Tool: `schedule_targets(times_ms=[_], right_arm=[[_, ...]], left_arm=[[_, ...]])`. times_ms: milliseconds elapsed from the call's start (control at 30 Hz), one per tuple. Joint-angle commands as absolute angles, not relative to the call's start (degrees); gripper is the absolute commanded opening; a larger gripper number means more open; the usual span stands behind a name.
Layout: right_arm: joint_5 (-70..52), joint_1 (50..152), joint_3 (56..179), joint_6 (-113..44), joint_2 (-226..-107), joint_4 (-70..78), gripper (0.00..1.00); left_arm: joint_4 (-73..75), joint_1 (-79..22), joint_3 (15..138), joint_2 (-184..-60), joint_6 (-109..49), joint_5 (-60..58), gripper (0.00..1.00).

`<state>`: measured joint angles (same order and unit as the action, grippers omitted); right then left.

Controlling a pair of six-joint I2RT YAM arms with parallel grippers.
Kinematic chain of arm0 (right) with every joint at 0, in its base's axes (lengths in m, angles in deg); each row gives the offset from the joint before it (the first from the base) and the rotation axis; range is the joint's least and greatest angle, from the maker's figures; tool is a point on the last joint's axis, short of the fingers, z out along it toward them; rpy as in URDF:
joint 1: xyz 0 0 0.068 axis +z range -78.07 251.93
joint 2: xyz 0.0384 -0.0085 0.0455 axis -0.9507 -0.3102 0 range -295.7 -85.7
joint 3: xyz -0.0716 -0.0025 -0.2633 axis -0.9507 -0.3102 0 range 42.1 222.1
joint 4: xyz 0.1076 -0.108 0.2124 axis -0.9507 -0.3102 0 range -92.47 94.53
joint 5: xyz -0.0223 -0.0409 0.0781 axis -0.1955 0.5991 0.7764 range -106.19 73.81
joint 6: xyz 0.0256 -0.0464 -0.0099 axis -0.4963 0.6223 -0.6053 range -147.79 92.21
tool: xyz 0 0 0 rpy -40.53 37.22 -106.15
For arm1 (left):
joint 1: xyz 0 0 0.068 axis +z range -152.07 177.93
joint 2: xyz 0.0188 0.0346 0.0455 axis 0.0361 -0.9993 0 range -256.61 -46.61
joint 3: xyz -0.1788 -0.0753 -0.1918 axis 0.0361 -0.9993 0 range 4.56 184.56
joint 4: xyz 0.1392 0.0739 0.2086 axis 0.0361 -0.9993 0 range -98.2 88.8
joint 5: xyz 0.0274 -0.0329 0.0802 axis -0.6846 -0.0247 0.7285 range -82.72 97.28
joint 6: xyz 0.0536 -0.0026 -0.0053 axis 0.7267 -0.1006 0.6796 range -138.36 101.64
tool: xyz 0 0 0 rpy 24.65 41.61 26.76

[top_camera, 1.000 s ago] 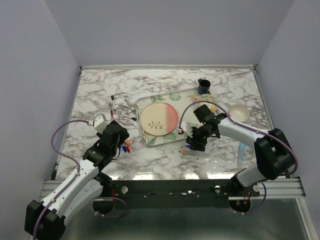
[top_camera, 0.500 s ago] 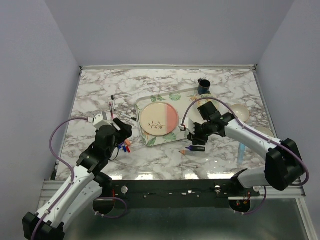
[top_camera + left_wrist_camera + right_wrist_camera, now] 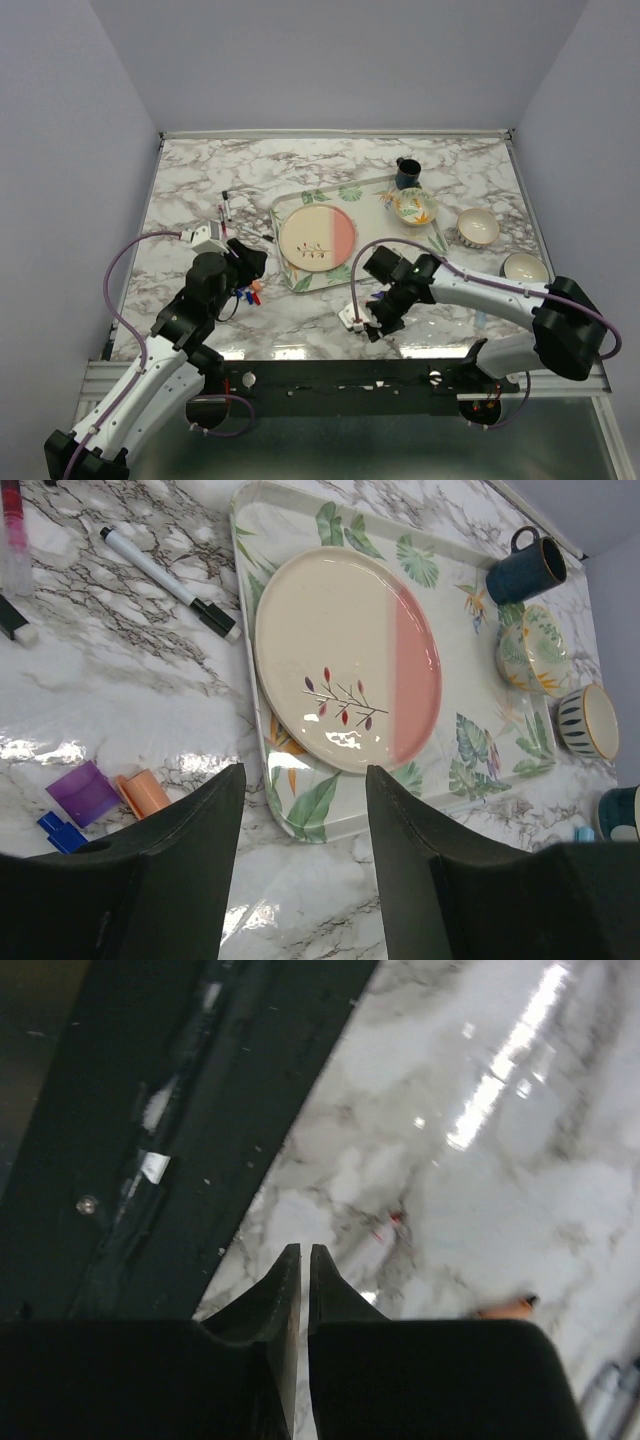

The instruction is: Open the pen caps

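Observation:
Loose pen caps lie on the marble left of the tray: a purple cap (image 3: 82,792), an orange cap (image 3: 145,792) and a blue cap (image 3: 60,830); they show as a small cluster of caps (image 3: 250,292) from above. A white pen with a black cap (image 3: 170,583) lies further back, near other pens (image 3: 225,210). My left gripper (image 3: 300,865) (image 3: 250,262) hovers open over the marble just left of the tray, holding nothing. My right gripper (image 3: 304,1252) (image 3: 372,328) is shut with nothing between its jaws and points at the table's near edge. A small orange piece (image 3: 505,1307) lies to its right.
A leaf-patterned tray (image 3: 352,192) carries a cream and pink plate (image 3: 317,238) and a patterned bowl (image 3: 414,207). A dark mug (image 3: 407,173) stands behind it. Two more bowls (image 3: 478,226) (image 3: 524,267) sit at the right. The dark rail (image 3: 150,1110) runs along the table's near edge.
My right arm swung from the tray's near edge toward the table's front edge and its jaws closed. The bowl on the tray became visible. The left gripper rose slightly and narrowed a little.

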<state>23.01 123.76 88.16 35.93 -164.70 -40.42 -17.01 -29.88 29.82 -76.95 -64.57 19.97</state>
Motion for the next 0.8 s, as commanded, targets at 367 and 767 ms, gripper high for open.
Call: schedule_targets(times_ms=[367,767], right_arm=[[6.0,132.2,86.0,31.0,-173.7,-34.8,0.11],[-3.1,130.3,84.9,27.8,-172.2,-33.0,0.11]], left_arm=[[-16.1,-29.7,29.3,-76.7,-63.4,18.0,0.57],[-16.6,-29.6,29.3,-75.9,-63.4,18.3,0.63]])
